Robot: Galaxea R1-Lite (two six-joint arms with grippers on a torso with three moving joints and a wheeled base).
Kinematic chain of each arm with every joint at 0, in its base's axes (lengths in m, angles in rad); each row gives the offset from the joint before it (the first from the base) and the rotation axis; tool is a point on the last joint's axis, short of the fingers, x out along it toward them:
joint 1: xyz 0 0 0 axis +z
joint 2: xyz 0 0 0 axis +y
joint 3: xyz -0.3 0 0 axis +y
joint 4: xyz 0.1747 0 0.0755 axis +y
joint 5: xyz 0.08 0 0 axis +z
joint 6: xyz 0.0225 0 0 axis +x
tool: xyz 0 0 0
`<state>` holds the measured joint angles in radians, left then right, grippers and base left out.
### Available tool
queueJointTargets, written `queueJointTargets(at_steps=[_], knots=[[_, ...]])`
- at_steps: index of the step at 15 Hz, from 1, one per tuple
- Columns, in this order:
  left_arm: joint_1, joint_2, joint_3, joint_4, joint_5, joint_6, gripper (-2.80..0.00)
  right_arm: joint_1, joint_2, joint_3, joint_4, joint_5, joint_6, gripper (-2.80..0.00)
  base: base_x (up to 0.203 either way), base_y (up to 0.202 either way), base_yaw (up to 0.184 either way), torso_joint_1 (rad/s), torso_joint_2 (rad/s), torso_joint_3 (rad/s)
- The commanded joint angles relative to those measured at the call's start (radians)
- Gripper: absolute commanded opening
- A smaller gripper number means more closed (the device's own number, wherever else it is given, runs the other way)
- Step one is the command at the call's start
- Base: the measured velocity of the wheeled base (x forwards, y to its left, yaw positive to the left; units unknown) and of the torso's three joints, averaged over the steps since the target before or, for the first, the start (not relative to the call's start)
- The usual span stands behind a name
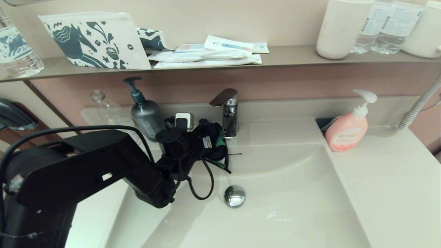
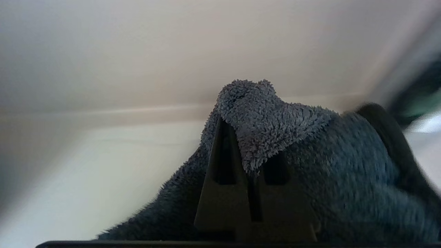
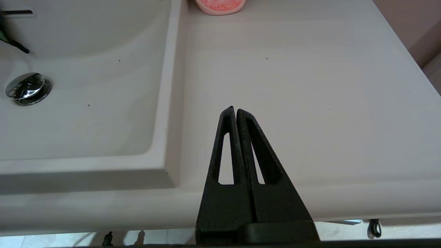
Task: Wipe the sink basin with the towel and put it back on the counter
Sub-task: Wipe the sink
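The dark charcoal towel [image 1: 217, 148] with green trim hangs bunched against the back wall of the sink basin [image 1: 293, 196], just below the tap. My left gripper [image 1: 216, 146] is shut on it. In the left wrist view the fluffy towel [image 2: 265, 113] drapes over the left gripper [image 2: 251, 151] and hides the tips. The chrome drain plug [image 1: 234, 196] lies in front of the towel, with the overflow slot [image 1: 237, 154] on the back wall behind the plug. My right gripper [image 3: 235, 110] is shut and empty, hovering over the front edge of the counter [image 3: 293, 75] to the right of the basin.
A chrome tap [image 1: 228, 112] stands behind the basin. A dark pump bottle [image 1: 144, 115] and a clear bottle [image 1: 107, 110] sit at the back left. On the counter's back right is a pink soap dispenser [image 1: 347, 130]. A brown shelf [image 1: 293, 55] with packets, cups and bottles runs above.
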<state>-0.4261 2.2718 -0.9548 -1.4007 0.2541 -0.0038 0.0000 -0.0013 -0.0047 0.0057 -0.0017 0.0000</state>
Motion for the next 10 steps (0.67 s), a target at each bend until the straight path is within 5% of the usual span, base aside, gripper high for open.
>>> queueJointTargets(at_steps=[1,6,10], knots=[[0.045,-0.019,0.044,-0.023,-0.013,0.000,-2.80,0.000,0.001,0.000,0.000,0.000,0.000,-2.80,0.000,0.000,0.000,0.000,0.00,0.000],[0.114,-0.044,0.079,-0.041,-0.055,0.002,-2.80,0.001,0.001,0.000,0.000,0.000,0.000,-2.80,0.000,0.000,0.000,0.000,0.00,0.000],[0.047,-0.034,0.048,-0.036,-0.046,0.008,-2.80,0.000,0.001,0.000,0.000,0.000,0.000,-2.80,0.000,0.000,0.000,0.000,0.00,0.000]])
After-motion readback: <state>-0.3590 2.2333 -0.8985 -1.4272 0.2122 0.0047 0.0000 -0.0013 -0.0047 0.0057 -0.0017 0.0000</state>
